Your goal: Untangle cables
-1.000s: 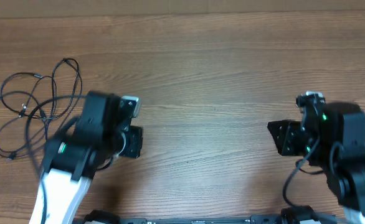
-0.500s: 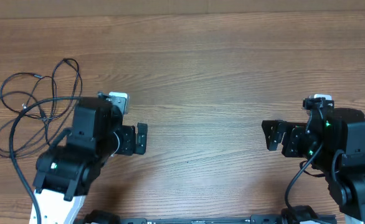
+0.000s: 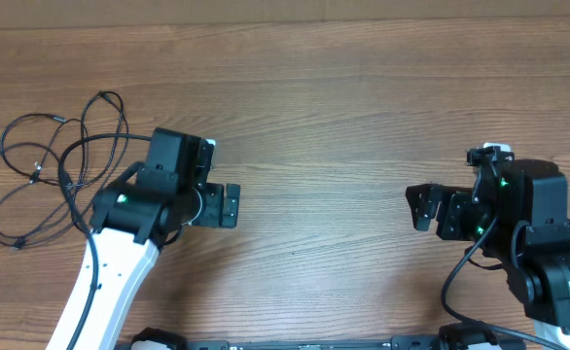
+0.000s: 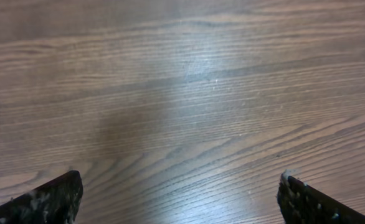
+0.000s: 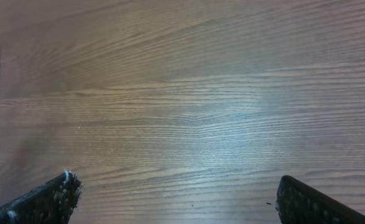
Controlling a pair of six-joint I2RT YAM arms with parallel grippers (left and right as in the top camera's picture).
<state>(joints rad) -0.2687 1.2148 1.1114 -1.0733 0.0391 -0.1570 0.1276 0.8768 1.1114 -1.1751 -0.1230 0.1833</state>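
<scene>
The cables (image 3: pixel 63 160) lie in a loose tangle on the left of the bench (image 3: pixel 324 107), just beside the left arm. The left tool (image 3: pixel 231 205) and the right tool (image 3: pixel 417 208) each hover over the wood with fingers spread wide apart, gripping nothing.

Wooden table (image 3: pixel 324 107), horizontal grain; paler strip (image 3: pixel 363 8) along far edge.

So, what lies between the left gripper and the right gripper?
Only bare table separates the left gripper and the right gripper in the overhead view; the cables lie outside that stretch.
</scene>
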